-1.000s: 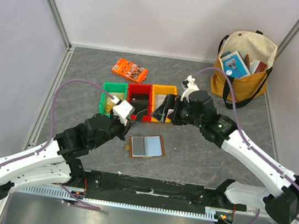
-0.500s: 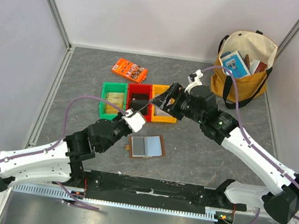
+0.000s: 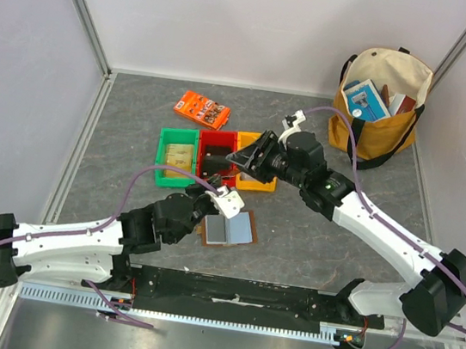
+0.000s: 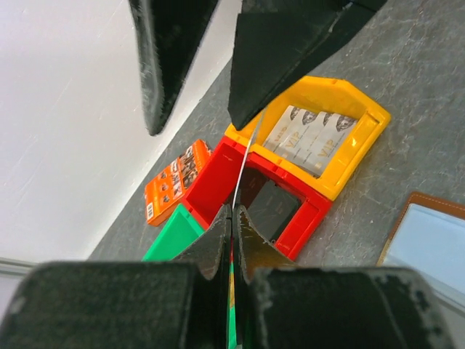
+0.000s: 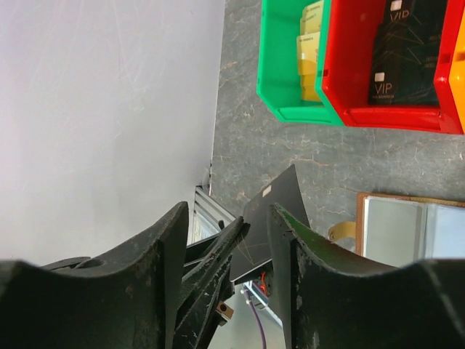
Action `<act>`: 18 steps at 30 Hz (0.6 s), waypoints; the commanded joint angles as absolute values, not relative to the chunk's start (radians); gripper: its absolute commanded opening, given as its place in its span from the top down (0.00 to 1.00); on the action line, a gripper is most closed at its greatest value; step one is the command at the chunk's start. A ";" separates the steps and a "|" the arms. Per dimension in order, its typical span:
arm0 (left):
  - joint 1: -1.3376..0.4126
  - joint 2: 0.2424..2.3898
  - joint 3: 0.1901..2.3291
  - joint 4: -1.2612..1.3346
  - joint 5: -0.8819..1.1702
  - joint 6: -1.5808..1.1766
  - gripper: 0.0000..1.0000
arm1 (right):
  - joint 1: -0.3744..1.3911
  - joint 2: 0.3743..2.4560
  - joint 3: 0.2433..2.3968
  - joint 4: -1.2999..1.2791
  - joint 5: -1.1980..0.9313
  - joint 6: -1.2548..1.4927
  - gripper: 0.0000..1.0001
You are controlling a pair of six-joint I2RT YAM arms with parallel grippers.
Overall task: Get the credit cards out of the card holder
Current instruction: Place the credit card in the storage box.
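Over mid desk [image 3: 350,147] by the red bin [image 3: 219,136] | step: likely hand-over | left gripper [image 4: 232,218] jaws clenched on dark credit card [image 4: 243,163] | right gripper [image 5: 225,247] jaws parted close to it | card holder [image 3: 238,227] open near desk's front edge | next: right should clamp before left releases

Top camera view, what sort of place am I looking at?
Probably a robot lab test cell: plain white walls on metal rails box in a grey table, two robot arms are bolted at its near edge, and staged props sit there, like coloured bins and a tote bag.
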State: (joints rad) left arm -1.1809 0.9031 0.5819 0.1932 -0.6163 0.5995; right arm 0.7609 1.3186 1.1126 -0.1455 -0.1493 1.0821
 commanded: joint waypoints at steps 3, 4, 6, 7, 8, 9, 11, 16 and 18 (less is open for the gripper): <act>-1.190 0.920 0.574 0.284 -0.660 0.643 0.98 | 0.765 1.309 1.075 -0.101 -0.172 1.106 0.46; -1.192 0.922 0.574 0.284 -0.660 0.641 0.98 | 0.765 1.301 1.075 -0.107 -0.155 1.100 0.45; -1.189 0.922 0.568 0.284 -0.661 0.637 0.98 | 0.765 1.278 1.092 -0.117 -0.127 1.072 0.42; -1.189 0.923 0.566 0.284 -0.661 0.637 0.98 | 0.765 1.272 1.103 -0.133 -0.114 1.060 0.41; -1.189 0.923 0.565 0.284 -0.661 0.635 0.98 | 0.765 1.264 1.114 -0.155 -0.098 1.046 0.38; -1.189 0.923 0.563 0.284 -0.661 0.632 0.98 | 0.764 1.261 1.124 -0.175 -0.081 1.034 0.36; -1.189 0.923 0.563 0.282 -0.663 0.627 0.98 | 0.764 1.249 1.129 -0.199 -0.052 1.019 0.31; -1.189 0.927 0.563 0.273 -0.661 0.611 0.98 | 0.762 1.241 1.100 -0.218 -0.040 1.031 0.26; -1.190 0.925 0.565 0.272 -0.663 0.611 0.98 | 0.762 1.241 1.089 -0.218 -0.044 1.038 0.26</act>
State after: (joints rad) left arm -1.1862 0.9249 0.5613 0.2142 -0.6388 0.6106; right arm 0.7616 1.2575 1.0817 -0.1944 -0.0704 1.0416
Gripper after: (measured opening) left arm 0.022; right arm 0.739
